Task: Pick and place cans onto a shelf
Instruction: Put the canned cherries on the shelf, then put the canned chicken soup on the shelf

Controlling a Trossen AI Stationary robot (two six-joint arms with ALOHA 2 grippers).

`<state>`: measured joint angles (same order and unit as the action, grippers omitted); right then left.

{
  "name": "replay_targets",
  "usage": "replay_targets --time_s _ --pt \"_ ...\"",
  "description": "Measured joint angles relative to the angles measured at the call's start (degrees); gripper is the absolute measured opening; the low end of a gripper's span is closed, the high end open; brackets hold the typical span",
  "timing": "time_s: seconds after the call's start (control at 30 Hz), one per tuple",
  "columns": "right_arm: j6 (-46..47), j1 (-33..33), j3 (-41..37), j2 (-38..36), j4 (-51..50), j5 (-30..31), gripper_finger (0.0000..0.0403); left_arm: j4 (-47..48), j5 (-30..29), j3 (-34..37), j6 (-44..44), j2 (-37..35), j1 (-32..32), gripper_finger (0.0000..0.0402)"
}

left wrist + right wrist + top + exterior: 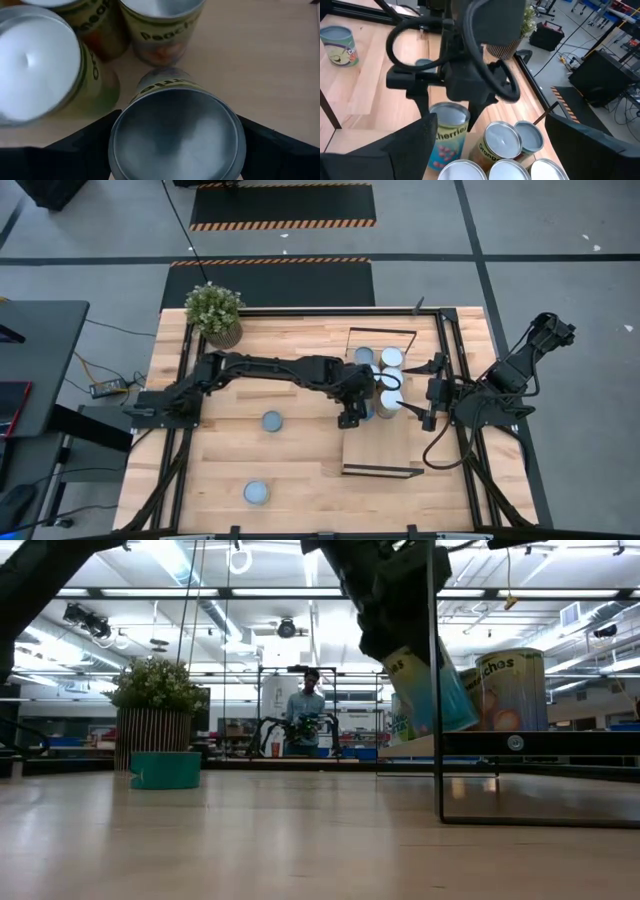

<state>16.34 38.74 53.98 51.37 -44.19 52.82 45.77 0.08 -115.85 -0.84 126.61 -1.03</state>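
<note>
My left gripper (358, 408) (175, 150) is shut on a can (175, 135) labelled with cherries (447, 132), over the shelf's (385, 450) left half. The shelf is a light-wood board with a black frame. Several more cans (390, 378) stand upright on their bases on the shelf's far half, right beside the held one. They also show in the left wrist view (35, 65). Two cans (271, 421) (256, 492) stand on the tabletop to the left. My right gripper (426, 392) (490, 125) is open and empty at the shelf's right edge, facing the cans. My left gripper pinches the can's side wall just below its top rim (116, 150) between its two fingers (85, 145), one on each side. The fingers come from above, slanting. The can hangs tilted (430, 690), its base close over the shelf board; whether it touches, I cannot tell.
A potted plant (214, 312) stands at the table's far left corner. The shelf's thin black frame (438, 690) rises at its short ends. Bare board lies on the shelf's near half (385, 455). A person (306, 705) stands far off in the room.
</note>
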Motion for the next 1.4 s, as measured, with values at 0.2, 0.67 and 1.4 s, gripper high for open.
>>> replay_targets --time_s 0.2,0.67,1.4 --pt "0.00 0.00 0.00 0.00 -0.01 0.00 0.0377 0.06 0.14 0.02 1.99 -0.03 0.24 0.0339" --pt "0.05 0.00 0.00 0.00 -0.04 -0.02 0.0377 -0.65 -5.54 0.02 3.40 -0.40 -1.22 0.0395" --pt "0.17 0.00 -0.16 0.09 0.96 -0.44 0.0377 18.04 -22.06 -0.07 1.11 -8.36 -11.09 0.0394"
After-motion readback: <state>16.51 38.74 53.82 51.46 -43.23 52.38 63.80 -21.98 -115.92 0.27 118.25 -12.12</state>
